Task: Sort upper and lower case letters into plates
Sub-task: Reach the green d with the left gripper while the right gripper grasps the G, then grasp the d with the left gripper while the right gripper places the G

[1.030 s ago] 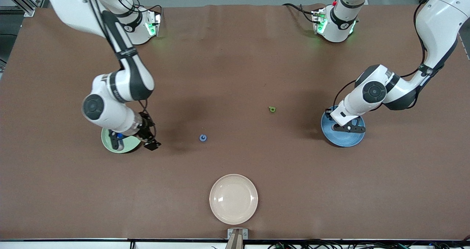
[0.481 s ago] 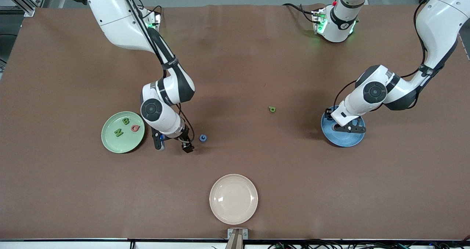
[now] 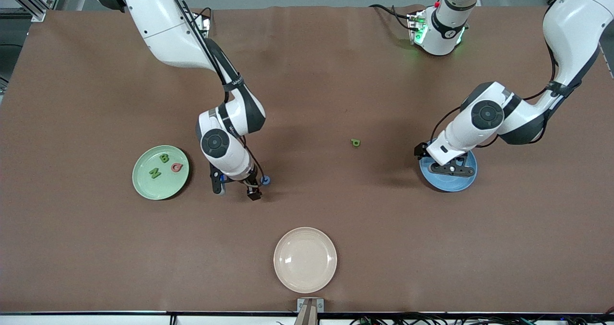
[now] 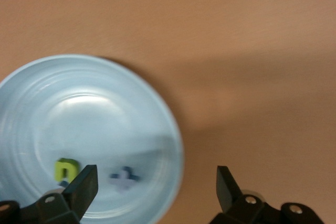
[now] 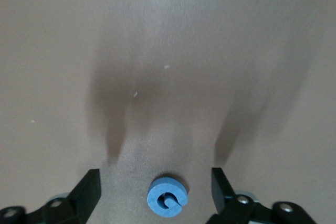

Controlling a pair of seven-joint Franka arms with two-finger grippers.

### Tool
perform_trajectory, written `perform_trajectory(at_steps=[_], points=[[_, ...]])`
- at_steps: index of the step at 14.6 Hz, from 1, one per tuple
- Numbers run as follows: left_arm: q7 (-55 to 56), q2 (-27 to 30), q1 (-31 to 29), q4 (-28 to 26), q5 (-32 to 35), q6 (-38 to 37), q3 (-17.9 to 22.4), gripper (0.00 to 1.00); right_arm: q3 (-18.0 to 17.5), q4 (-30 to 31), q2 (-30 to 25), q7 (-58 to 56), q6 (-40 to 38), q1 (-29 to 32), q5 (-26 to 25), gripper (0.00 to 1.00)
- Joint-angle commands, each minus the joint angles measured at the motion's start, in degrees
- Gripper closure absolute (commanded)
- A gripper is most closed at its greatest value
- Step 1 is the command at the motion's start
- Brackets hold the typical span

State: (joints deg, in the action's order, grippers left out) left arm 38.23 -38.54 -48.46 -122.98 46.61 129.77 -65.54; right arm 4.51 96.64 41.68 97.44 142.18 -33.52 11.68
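Two open grippers at work over a brown table (image 3: 336, 75), letters half sorted.

Cream plate (image 3: 305, 260) nearest the camera, apart from both grippers. Green plate (image 3: 160, 172) just beside the right gripper (image 3: 236, 187), toward the right arm's end, holding N (image 3: 154, 173), B (image 3: 164, 158) and pink Q (image 3: 177, 167). Blue plate (image 3: 448, 171) directly under the left gripper (image 3: 451, 166), jaws spread wide, holding a green u (image 4: 65, 169) and blue x (image 4: 124, 177). Right gripper low over the table, jaws apart, blue G (image 5: 167, 196) lying flat between the fingertips, untouched. Green p (image 3: 355, 143) alone on the table between the two grippers.
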Motion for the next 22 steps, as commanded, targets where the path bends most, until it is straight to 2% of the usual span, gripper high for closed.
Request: perform_trajectory(at_steps=[1, 3, 7, 8, 10, 12, 14, 16, 18, 22], points=[[4.7, 0.4, 5.1, 1.3, -2.3, -1.6, -0.9, 0.01, 0.8, -2.1, 1.7, 1.9, -0.4, -1.4, -1.2, 0.2], [9.6, 0.1, 11.3, 2.7, -2.7, -1.6, -0.7, 0.01, 0.7, -2.1, 1.7, 1.9, -0.4, -1.9, -1.2, 0.33], [16.7, -0.3, 22.4, 4.4, -2.7, -1.1, 2.3, 0.01, 0.7, -2.0, 1.7, 2.0, -0.7, -2.3, -1.0, 0.69], [17.7, -1.0, 24.7, 4.9, -2.7, -1.0, 3.3, 0.01, 0.7, -2.0, 1.7, 2.1, -0.7, -2.3, -1.0, 0.74], [19.0, -1.5, 29.4, 5.4, -2.6, -0.7, 6.5, 0.01, 0.7, -2.0, 1.7, 2.3, -0.9, -2.3, -1.1, 1.0], [19.2, -1.5, 33.8, 5.4, -2.6, 1.5, 10.3, 0.01, 0.8, -1.9, 1.0, 1.4, -2.2, -1.3, -1.3, 1.0], [20.3, -1.8, 36.8, 5.4, -2.6, 3.5, 13.0, 0.02, 0.8, -2.6, -0.4, -2.0, -8.0, 1.3, -2.4, 1.0], [21.3, -2.4, 39.5, 5.4, -2.4, 5.4, 15.5, 0.09, 0.8, -2.2, -5.4, -9.9, -16.5, 5.5, -2.4, 1.0], [21.4, -2.4, 40.8, 5.3, -2.3, 6.0, 16.8, 0.17, 0.8, -1.6, -8.6, -17.4, -21.5, 9.7, -2.4, 1.0], [21.4, -3.1, 40.8, 5.4, -1.8, 6.1, 16.9, 0.35, 1.6, 2.9, -9.9, -32.7, -22.3, 17.1, -4.6, 1.0]])
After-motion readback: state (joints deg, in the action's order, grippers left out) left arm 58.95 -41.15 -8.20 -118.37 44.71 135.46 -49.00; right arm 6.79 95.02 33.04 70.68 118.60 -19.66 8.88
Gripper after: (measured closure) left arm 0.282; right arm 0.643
